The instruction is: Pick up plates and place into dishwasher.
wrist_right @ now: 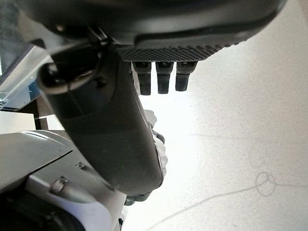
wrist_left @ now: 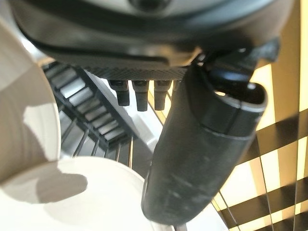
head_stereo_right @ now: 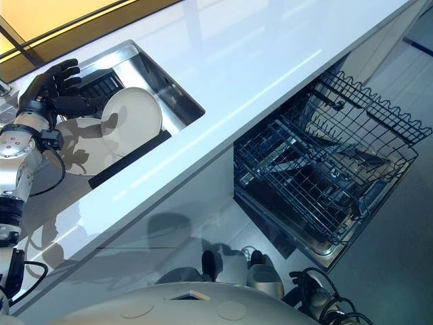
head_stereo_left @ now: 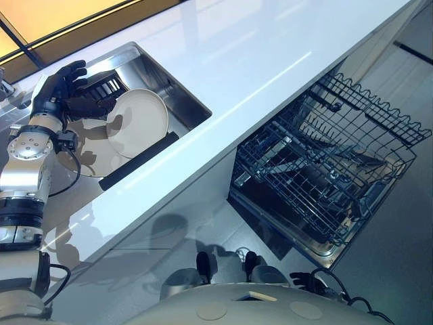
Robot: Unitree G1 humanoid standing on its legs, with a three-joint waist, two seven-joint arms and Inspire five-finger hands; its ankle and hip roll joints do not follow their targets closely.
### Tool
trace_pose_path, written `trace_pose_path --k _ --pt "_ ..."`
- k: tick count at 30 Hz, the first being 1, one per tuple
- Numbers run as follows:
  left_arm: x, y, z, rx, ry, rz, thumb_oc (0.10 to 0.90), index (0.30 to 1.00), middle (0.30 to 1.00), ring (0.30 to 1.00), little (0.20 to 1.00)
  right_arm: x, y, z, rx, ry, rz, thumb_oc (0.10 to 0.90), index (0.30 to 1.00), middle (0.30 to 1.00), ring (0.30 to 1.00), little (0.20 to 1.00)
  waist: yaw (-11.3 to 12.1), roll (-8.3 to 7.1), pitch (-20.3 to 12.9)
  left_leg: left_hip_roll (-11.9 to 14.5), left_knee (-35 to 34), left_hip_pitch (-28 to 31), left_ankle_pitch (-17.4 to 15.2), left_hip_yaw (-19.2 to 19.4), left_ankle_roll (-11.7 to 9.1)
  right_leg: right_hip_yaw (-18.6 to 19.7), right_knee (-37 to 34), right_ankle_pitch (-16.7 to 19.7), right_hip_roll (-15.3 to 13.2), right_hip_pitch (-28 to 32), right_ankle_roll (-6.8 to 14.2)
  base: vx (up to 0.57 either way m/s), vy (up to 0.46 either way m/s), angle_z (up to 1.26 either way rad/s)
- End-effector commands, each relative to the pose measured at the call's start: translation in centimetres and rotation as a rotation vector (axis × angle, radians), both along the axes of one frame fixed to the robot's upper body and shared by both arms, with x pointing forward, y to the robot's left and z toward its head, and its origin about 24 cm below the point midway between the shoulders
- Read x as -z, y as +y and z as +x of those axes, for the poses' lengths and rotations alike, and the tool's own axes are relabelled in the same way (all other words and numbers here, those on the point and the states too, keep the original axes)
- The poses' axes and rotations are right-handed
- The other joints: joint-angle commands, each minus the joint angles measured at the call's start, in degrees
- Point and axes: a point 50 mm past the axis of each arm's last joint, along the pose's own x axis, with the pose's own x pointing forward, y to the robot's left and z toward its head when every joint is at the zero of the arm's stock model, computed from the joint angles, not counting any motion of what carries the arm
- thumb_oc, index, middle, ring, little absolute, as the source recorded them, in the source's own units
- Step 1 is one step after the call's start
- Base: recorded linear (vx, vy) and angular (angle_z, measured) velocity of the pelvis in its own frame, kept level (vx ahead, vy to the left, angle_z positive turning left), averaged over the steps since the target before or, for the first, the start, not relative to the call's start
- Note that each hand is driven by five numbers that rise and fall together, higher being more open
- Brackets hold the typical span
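Observation:
A cream plate (head_stereo_left: 139,122) leans on edge in the steel sink (head_stereo_left: 187,103). A second cream plate (head_stereo_left: 90,154) lies flat beside it. My left hand (head_stereo_left: 59,88) hovers over the sink's far corner, just beyond the leaning plate, open with fingers spread and holding nothing. In the left wrist view its thumb (wrist_left: 207,159) stands over the leaning plate (wrist_left: 86,199), with the flat plate (wrist_left: 24,120) to one side. My right hand (wrist_right: 110,125) hangs low over pale floor, open and empty. The dishwasher (head_stereo_left: 318,176) stands open under the counter, its wire rack pulled out.
A dark ribbed drain rack (head_stereo_left: 108,84) sits in the sink under my left hand. A black bar (head_stereo_left: 139,160) lies along the sink's near edge. The white counter (head_stereo_left: 237,61) runs between sink and dishwasher. An upper wire rack (head_stereo_left: 372,112) also juts out.

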Motion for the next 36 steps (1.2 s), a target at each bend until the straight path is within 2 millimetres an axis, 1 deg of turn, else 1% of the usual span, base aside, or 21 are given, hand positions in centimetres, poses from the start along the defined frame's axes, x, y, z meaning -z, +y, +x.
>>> trace_pose_path --k 1,4,5,8,11,13,15,21,22,23,24,25,26,31,32,34,36 --pt "-8.1 -1.0 1.6 0.095 -0.239 0.053 0.8 0.9 0.9 0.9 0.9 -1.2 -3.3 0.5 -0.016 -0.03 -0.105 0.8 0.9 0.9 0.9 0.9 -0.5 1.55 -2.05 -4.01 15.7 -4.95 -13.77 1.3 2.67 0.8 11.37 -4.15 -1.77 -7.65 5.28 0.01 0.042 0.0" --pt "-7.0 -1.7 2.1 0.2 -0.133 0.075 0.8 0.9 0.9 0.9 0.9 -1.5 -3.7 1.0 -0.009 -0.047 -0.112 0.8 0.9 0.9 0.9 0.9 -0.73 1.44 -1.35 -4.03 16.6 -5.96 -13.93 1.56 2.76 1.3 11.43 -3.64 -1.88 -8.41 5.61 -0.01 0.015 -0.02" --pt "-6.1 -2.0 2.3 0.261 -0.051 0.077 0.8 0.9 0.9 0.9 0.9 -1.6 -3.8 1.2 -0.003 -0.053 -0.112 0.8 0.9 0.9 0.9 0.9 -0.72 1.48 -1.0 -4.01 16.87 -6.45 -13.84 1.6 2.81 1.42 11.49 -3.5 -1.88 -8.76 5.72 -0.04 0.009 -0.05" --pt "-5.0 -2.5 2.4 0.364 0.072 0.108 0.8 0.9 0.9 0.9 0.9 -1.8 -4.2 1.7 0.0 -0.064 -0.116 0.8 0.9 0.9 0.9 0.9 -0.68 1.67 -0.42 -3.96 17.4 -7.15 -13.66 1.7 2.8 1.46 11.5 -3.4 -1.9 -9.14 5.73 -0.03 -0.001 -0.01" --pt "-4.3 -3.0 2.3 0.459 0.156 0.121 0.8 0.9 0.9 0.9 0.9 -2.1 -4.6 2.2 -0.006 -0.076 -0.12 0.8 0.9 0.9 0.9 0.9 -0.53 1.82 0.02 -3.96 17.8 -7.71 -13.55 1.65 2.67 1.28 11.24 -3.25 -1.96 -9.2 5.65 -0.04 -0.013 0.02" --pt "-4.1 -3.1 2.2 0.487 0.197 0.121 0.8 0.9 0.9 0.9 0.9 -2.2 -4.8 2.5 -0.012 -0.079 -0.122 0.8 0.9 0.9 0.9 0.9 -0.45 1.89 0.15 -4.05 17.89 -7.91 -13.48 1.55 2.66 1.34 11.06 -3.2 -1.95 -9.2 5.58 -0.04 -0.017 0.06" --pt "-3.8 -3.2 2.0 0.518 0.245 0.157 0.8 0.9 0.9 0.9 0.9 -2.4 -5.0 2.7 -0.015 -0.082 -0.123 0.8 0.9 0.9 0.9 0.9 -0.31 2.05 0.27 -4.11 17.74 -7.97 -13.28 1.39 2.61 1.13 10.97 -3.14 -1.93 -9.26 5.48 -0.04 -0.024 0.05" --pt "-4.1 -3.0 1.5 0.552 0.282 0.191 0.8 0.9 0.9 0.9 0.9 -2.5 -5.2 3.0 -0.002 -0.087 -0.123 0.8 0.9 0.9 0.9 0.9 0.15 2.33 0.33 -4.16 16.79 -7.88 -12.67 0.78 2.51 0.73 10.73 -3.22 -1.61 -9.36 5.32 -0.04 -0.035 0.01" --pt "-4.3 -2.9 1.4 0.557 0.267 0.193 0.676 0.794 0.794 0.794 0.776 -2.5 -5.2 3.0 -0.003 -0.084 -0.123 0.8 0.9 0.9 0.9 0.9 0.25 2.36 0.26 -4.15 16.77 -7.87 -12.64 0.64 2.45 0.64 10.65 -3.26 -1.53 -9.32 5.29 -0.06 -0.052 0.01" --pt "-4.7 -3.0 1.3 0.563 0.247 0.177 0.627 0.752 0.752 0.752 0.727 -2.5 -5.2 2.9 -0.003 -0.083 -0.121 0.8 0.9 0.9 0.9 0.9 0.32 2.36 0.14 -4.16 16.71 -7.85 -12.61 0.62 2.39 0.59 10.5 -3.22 -1.5 -9.18 5.23 -0.05 -0.05 0.01" --pt "-4.9 -3.2 1.4 0.569 0.227 0.173 0.435 0.587 0.587 0.587 0.535 -2.5 -5.2 3.0 -0.002 -0.082 -0.119 0.8 0.9 0.9 0.9 0.9 0.4 2.38 0.0 -4.2 16.5 -7.7 -12.6 0.51 2.42 0.52 10.41 -3.26 -1.39 -9.09 5.15 -0.04 -0.056 0.01" --pt "-5.3 -3.4 1.4 0.579 0.201 0.151 0.218 0.401 0.401 0.401 0.318 -2.4 -5.1 3.0 -0.001 -0.082 -0.117 0.8 0.9 0.9 0.9 0.9 0.46 2.41 -0.15 -4.18 16.33 -7.62 -12.48 0.45 2.34 0.37 10.33 -3.34 -1.31 -9.04 5.13 -0.04 -0.067 0.02" --pt "-5.7 -3.7 1.5 0.586 0.167 0.128 0.1 0.3 0.3 0.3 0.2 -2.4 -5.0 3.0 0.0 -0.082 -0.116 0.8 0.9 0.9 0.9 0.9 0.61 2.45 -0.4 -4.11 16.0 -7.42 -12.34 0.32 2.23 0.19 10.18 -3.36 -1.17 -8.85 5.02 -0.04 -0.066 0.02" --pt "-7.1 -5.0 1.7 0.618 0.021 0.036 0.1 0.3 0.3 0.3 0.2 -2.1 -4.4 3.2 -0.003 -0.086 -0.106 0.8 0.9 0.9 0.9 0.9 0.84 2.66 -1.24 -3.88 13.89 -6.37 -11.52 -0.53 1.92 -0.15 10.0 -3.82 -0.52 -8.3 4.73 -0.03 -0.068 0.04" --pt "-7.1 -5.1 1.7 0.619 0.015 0.03 0.1 0.3 0.3 0.3 0.2 -2.1 -4.4 3.2 -0.003 -0.086 -0.105 0.8 0.9 0.9 0.9 0.9 0.86 2.68 -1.31 -3.86 13.64 -6.25 -11.42 -0.58 1.88 -0.17 9.95 -3.86 -0.47 -8.22 4.71 -0.01 -0.051 0.01" --pt "-7.5 -5.5 1.8 0.617 -0.052 -0.001 0.1 0.3 0.3 0.3 0.2 -2.0 -4.1 3.0 -0.008 -0.083 -0.095 0.8 0.9 0.9 0.9 0.9 0.93 2.84 -1.91 -3.7 11.48 -5.27 -10.61 -1.43 1.62 -0.23 9.58 -4.06 0.09 -7.82 4.47 -0.01 -0.078 -0.02" --pt "-7.6 -5.6 1.8 0.609 -0.072 0.004 0.1 0.3 0.3 0.3 0.2 -1.9 -3.9 3.0 -0.014 -0.08 -0.091 0.8 0.9 0.9 0.9 0.9 0.88 2.91 -2.21 -3.63 10.52 -4.76 -10.34 -1.72 1.5 -0.19 9.37 -4.06 0.34 -7.66 4.41 -0.01 -0.07 -0.03"
